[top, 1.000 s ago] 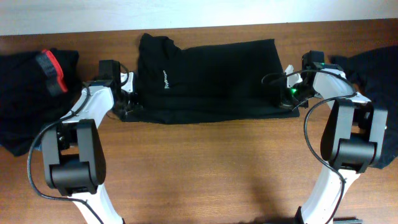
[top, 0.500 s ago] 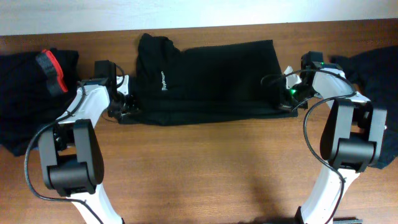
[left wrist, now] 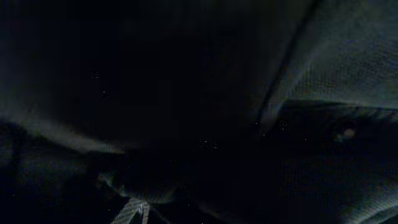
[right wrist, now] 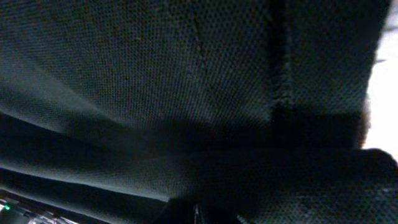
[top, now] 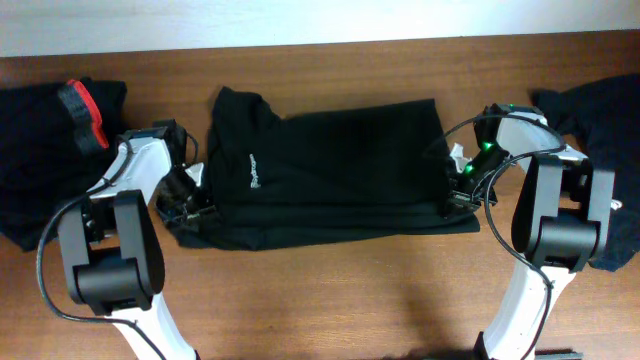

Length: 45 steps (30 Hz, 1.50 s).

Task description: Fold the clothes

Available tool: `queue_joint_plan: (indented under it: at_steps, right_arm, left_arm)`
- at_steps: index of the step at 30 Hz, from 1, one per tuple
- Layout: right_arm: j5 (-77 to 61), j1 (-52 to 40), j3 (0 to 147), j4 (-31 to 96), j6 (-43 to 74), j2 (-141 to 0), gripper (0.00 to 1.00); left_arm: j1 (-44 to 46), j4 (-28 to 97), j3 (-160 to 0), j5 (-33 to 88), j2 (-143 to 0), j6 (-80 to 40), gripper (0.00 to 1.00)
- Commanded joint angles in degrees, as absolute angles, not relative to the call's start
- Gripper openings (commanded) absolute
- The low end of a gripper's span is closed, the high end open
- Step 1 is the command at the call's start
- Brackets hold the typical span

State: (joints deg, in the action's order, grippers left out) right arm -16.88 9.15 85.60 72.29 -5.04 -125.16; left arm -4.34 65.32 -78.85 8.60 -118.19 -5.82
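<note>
A black T-shirt [top: 330,170] with a small white logo lies folded into a wide band across the middle of the wooden table [top: 330,290]. My left gripper [top: 190,205] is at its lower left corner and is partly open on the cloth. My right gripper [top: 452,190] is at its lower right corner and is shut on the cloth. The black cloth fills the left wrist view [left wrist: 186,93] and the right wrist view [right wrist: 155,74], so the fingers are mostly hidden. More black clothes [top: 40,150] with a red-orange band [top: 82,112] lie at the far left.
Another dark garment [top: 605,130] lies heaped at the far right, behind and beside my right arm. A pale wall edge [top: 320,20] runs along the back of the table. Bare wood stretches in front of the T-shirt.
Both grippers have moved toward the table's front with the T-shirt's lower corners. The whole garment has slid forward and slightly left, and its lower edge has spread out.
</note>
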Motion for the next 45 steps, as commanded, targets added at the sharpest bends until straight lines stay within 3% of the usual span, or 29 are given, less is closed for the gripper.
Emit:
queue_joint_plan:
  at_steps: [1,12,14,17,20,26,29,31,32,37,45]
  right_arm:
    - [-9.26,9.41,84.33,70.46,-5.54,-127.63,0.04]
    - [-10.07,9.37,93.93,73.69,-5.61,-117.12,0.05]
    - [-10.04,9.37,96.97,75.00,-5.63,-113.99,0.05]
    - [-10.04,9.37,101.56,75.68,-5.61,-110.28,0.19]
    - [-10.02,9.37,104.57,75.66,-5.61,-109.51,0.24]
    - [-10.04,9.37,105.01,74.81,-5.61,-109.80,0.24]
    - [-10.83,9.30,105.01,71.55,-6.04,-110.00,0.24]
    - [-12.23,9.02,104.79,69.45,-8.34,-110.15,0.34]
    - [-12.21,8.78,104.49,67.79,-8.84,-110.34,0.47]
    - [-12.32,7.38,104.14,61.65,-10.07,-113.89,0.71]
    - [-22.02,6.98,104.16,52.25,-11.18,-122.98,0.85]
  left_arm:
    - [-5.76,63.96,-76.05,3.29,-122.58,-5.30,0.45]
    - [-5.78,61.56,-85.71,8.16,-111.57,-0.34,0.47]
    - [-5.78,61.52,-87.00,8.16,-107.72,-0.34,0.53]
    - [-5.78,59.81,-87.81,8.14,-102.06,-0.34,0.68]
    - [-5.78,58.76,-87.81,8.14,-99.61,-0.36,0.69]
    - [-5.78,57.80,-87.81,8.19,-99.42,-0.38,0.69]
    - [-5.74,50.06,-87.81,8.19,-99.42,-0.38,0.73]
    - [-5.74,45.47,-87.81,8.16,-99.48,-0.36,0.80]
    - [-5.74,43.22,-87.81,8.38,-99.83,-0.36,0.81]
    - [-5.74,35.70,-87.94,20.47,-106.59,1.74,0.85]
    - [-5.72,35.31,-101.58,23.38,-123.76,1.56,0.85]
